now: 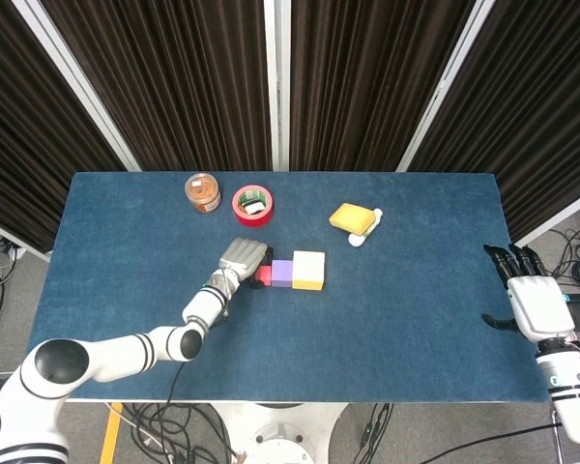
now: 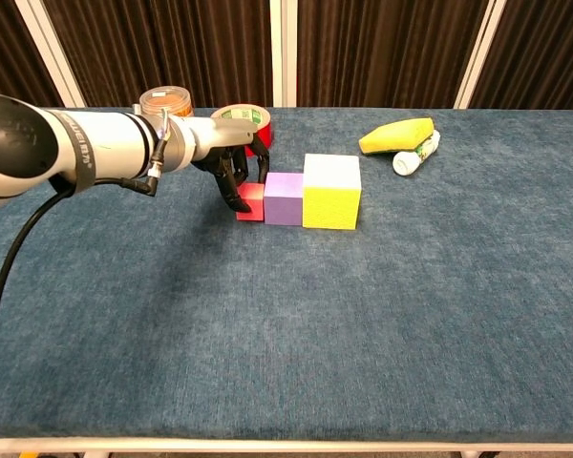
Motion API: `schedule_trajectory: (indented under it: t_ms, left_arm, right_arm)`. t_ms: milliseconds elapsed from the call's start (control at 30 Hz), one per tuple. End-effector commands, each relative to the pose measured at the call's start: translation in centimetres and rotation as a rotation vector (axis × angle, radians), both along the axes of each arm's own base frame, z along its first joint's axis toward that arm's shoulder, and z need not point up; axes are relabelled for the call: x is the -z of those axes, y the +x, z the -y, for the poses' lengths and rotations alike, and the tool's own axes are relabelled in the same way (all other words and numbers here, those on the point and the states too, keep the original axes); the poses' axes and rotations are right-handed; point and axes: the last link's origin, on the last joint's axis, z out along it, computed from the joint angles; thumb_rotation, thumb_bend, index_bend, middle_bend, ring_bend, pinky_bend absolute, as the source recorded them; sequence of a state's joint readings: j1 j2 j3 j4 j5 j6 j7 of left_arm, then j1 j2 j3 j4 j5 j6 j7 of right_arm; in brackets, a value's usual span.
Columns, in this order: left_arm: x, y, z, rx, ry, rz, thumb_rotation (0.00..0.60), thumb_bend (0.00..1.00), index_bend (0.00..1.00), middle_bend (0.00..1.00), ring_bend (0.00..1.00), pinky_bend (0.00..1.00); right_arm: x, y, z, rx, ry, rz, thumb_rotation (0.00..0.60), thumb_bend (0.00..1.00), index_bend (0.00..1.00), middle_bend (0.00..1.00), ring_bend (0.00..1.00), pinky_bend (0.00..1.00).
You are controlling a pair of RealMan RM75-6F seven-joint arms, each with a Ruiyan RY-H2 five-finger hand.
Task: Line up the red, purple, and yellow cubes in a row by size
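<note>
Blue cloth table (image 1: 416, 319): the right hand (image 1: 533, 307), fingers spread and empty, is seen only in the head view. The left hand (image 2: 231, 162) grips the red cube (image 2: 251, 201), set against the purple cube (image 2: 284, 197) and yellow cube (image 2: 330, 191). No writing is legible.

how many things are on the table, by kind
cubes: 3 — red cube, purple cube, yellow cube
tape roll: 1
jar: 1
sponge: 1
small white bottle: 1
total: 7
</note>
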State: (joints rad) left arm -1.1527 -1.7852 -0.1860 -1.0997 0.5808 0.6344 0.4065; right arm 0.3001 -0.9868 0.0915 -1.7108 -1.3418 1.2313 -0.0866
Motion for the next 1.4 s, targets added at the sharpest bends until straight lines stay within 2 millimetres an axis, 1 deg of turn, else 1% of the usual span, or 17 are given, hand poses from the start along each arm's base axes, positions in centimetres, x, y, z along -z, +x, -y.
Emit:
schedule_trajectory:
  t_ms: [33,200,567,933,1133,1300,1400]
  left_arm:
    - [0.1,0.0,0.1,0.002,0.0,-0.002,0.6,0.28,0.5,0.9,0.96,1.0]
    - [0.4,0.0,0.2,0.002,0.004,-0.008,0.6,0.28,0.47,0.9,0.96,1.0]
    - [0.1,0.0,-0.1,0.007,0.033,-0.016,0.6,0.28,0.47,0.9,0.96,1.0]
    - [0.7,0.0,0.5,0.02,0.036,-0.036,0.6,0.28,0.46,0.9,0.96,1.0]
    - [0.3,0.0,0.6,0.02,0.049,-0.026,0.6,0.25,0.34,0.9,0.96,1.0]
    - [0.2,0.0,0.8,0.024,0.045,-0.03,0.6,0.23,0.27,0.89,0.96,1.0]
    - [-0.7,-0.1,1.1,0.047,0.056,-0.031,0.6,0.23,0.23,0.89,0.96,1.0]
  right_arm:
    - [0.0,-0.3,-0.3,0.005,-0.007,0.0,0.6,0.0,0.0,0.09,0.0,0.0]
    - [0.1,-0.6,-0.8,0.012,-0.013,-0.004,0.6,0.0,0.0,0.09,0.0,0.0]
    - [-0.1,-0.7,-0.9,0.019,-0.019,0.005,0.6,0.0,0.0,0.09,0.0,0.0]
    - [-0.4,-0.8,-1.0,0.028,-0.022,0.008,0.6,0.0,0.0,0.09,0.0,0.0]
    - [-0.5,-0.8,-1.0,0.027,-0.025,0.011,0.6,0.0,0.0,0.09,0.0,0.0]
    - [-0.6,-0.7,-1.1,0.027,-0.026,0.016,0.6,0.0,0.0,0.09,0.0,0.0]
    - [-0.5,-0.7,-1.2,0.028,-0.022,0.014,0.6,0.0,0.0,0.09,0.0,0.0]
